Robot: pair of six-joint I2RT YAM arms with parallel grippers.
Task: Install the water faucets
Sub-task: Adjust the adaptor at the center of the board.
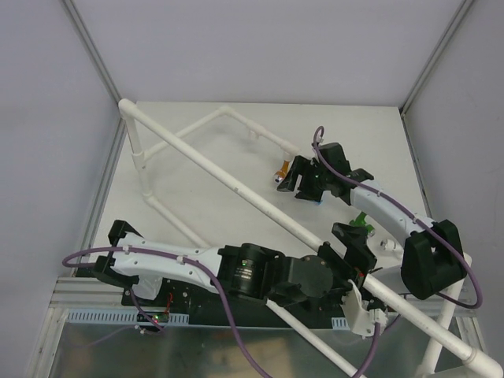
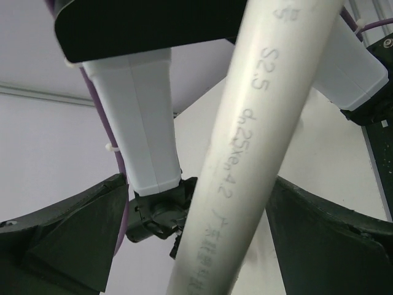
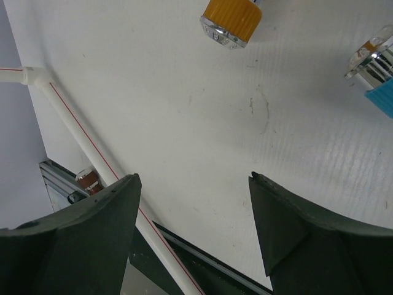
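1. Looking down the right wrist view, we'd say the key relation is this: the orange faucet [image 3: 230, 21] lies straight ahead of the right claw [image 3: 192, 178], beyond the fingertips and a touch right of centre. Bare worktop [image 3: 184, 110] sits between them.
2. The right claw is released, fingers spread with nothing between them.
3. From the top view, the orange faucet's long axis seems to run roughly far-to-near, with its silver end towards the claw. We reckon the claw needs to go forward rather than sideways.
4. The right arm is clearly the nearer one. The left claw [image 2: 198, 184] is back at the near side, spread open and straddling the white pipe [image 2: 245, 153]. There's a gap on either side of the pipe, so we wouldn't call it a grip.
5. The blue faucet [image 3: 379, 98] lies off to the right of the right claw, near the orange one. The green faucet [image 1: 361, 219] lies on the worktop beside the right forearm.
6. Hard bits:
   - The wrist view cuts off the orange faucet at the top edge, so its spout is hidden there.
   - The blue one is clipped at the right edge.
   - In the top view the claw covers part of both.
   - A small brownish thing [image 3: 89, 179] by the pipe may be the fourth tap, but it's too small to tell.
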